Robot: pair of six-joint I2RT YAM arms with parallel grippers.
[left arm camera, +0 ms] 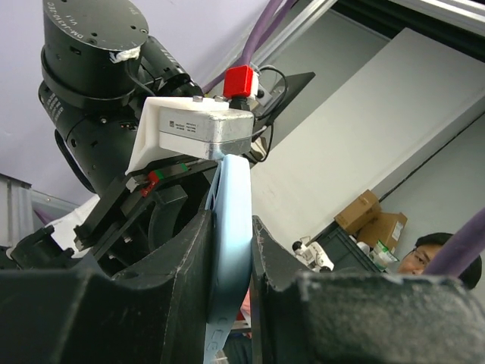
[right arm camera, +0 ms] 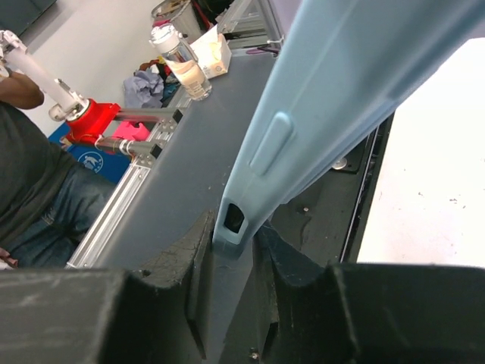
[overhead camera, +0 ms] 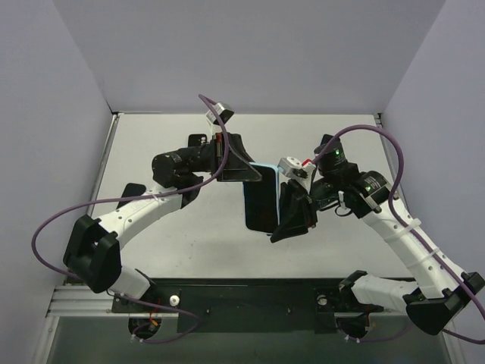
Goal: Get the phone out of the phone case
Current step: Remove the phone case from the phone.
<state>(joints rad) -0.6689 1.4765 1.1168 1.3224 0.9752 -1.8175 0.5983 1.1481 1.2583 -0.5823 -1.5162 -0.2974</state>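
Note:
The phone (overhead camera: 262,203) shows its black screen inside a light blue phone case (overhead camera: 248,199), held above the middle of the table between both arms. My left gripper (overhead camera: 252,175) grips the case's far end. In the left wrist view the case's blue edge (left arm camera: 231,227) is pinched between the jaws of my left gripper (left arm camera: 231,221), which is shut on it. My right gripper (overhead camera: 283,218) holds the right side. In the right wrist view my right gripper (right arm camera: 233,227) is shut on the case (right arm camera: 333,91) near a corner with a port opening. The wrist views show only the case, not the phone.
White table top (overhead camera: 174,144) with grey walls at left, back and right. A black rail (overhead camera: 250,292) runs along the near edge by the arm bases. Purple cables (overhead camera: 379,136) loop off both arms. The left arm's wrist camera (left arm camera: 201,129) faces the right wrist closely.

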